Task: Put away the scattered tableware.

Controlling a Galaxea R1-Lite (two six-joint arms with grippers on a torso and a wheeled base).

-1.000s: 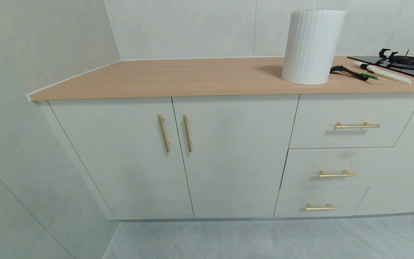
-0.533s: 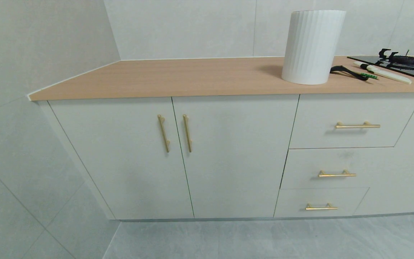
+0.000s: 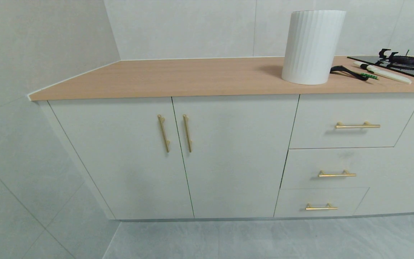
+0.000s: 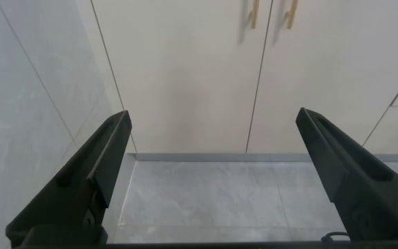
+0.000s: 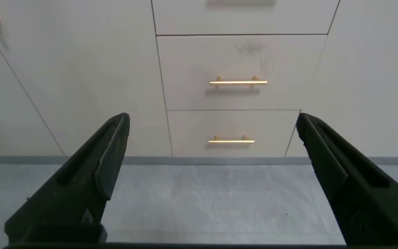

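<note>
On the wooden countertop (image 3: 192,77) at the right lie a black-handled utensil (image 3: 349,72), a green-and-black utensil (image 3: 368,75) and a long cream-white utensil (image 3: 383,72). A tall white ribbed holder (image 3: 311,46) stands just left of them. My left gripper (image 4: 213,121) is open, low down, facing the foot of the two cabinet doors (image 4: 254,76) and the floor. My right gripper (image 5: 213,124) is open too, low before the lower drawers (image 5: 239,72), nothing between its fingers.
A black gas hob (image 3: 404,61) sits at the far right of the counter. Below are two doors with gold handles (image 3: 187,133) and three drawers (image 3: 356,120). A tiled wall (image 3: 31,54) closes the left side. Grey floor tiles (image 3: 264,237) lie in front.
</note>
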